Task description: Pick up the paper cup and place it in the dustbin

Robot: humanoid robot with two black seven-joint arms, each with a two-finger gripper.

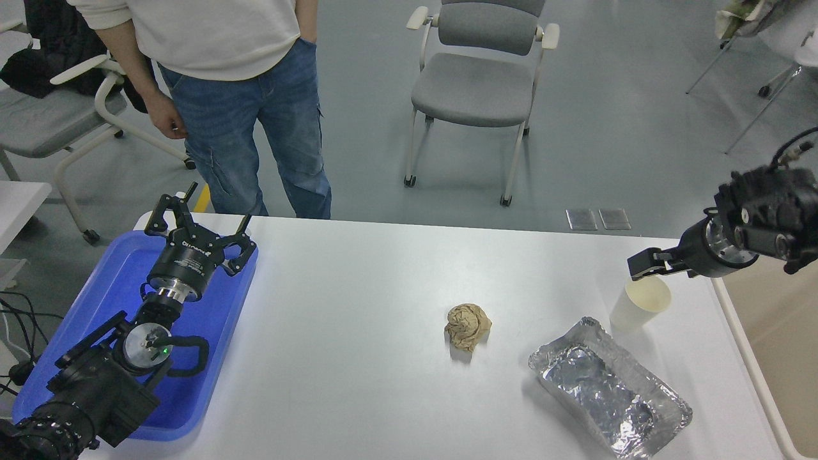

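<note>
Our right tool (641, 264) hovers just above paper cup (639, 302) rim; can't tell its opening. Left tool (195, 223) wide, parked.

grey floor (639, 96), grey chair (476, 83) beyond white table (358, 383).

Robotics lab or test hall: grey industrial floor (613, 115) with a yellow line (202, 197), wheeled office chairs (476, 83), loose cables (16, 319), white desk (358, 383), standing person (236, 76).
</note>
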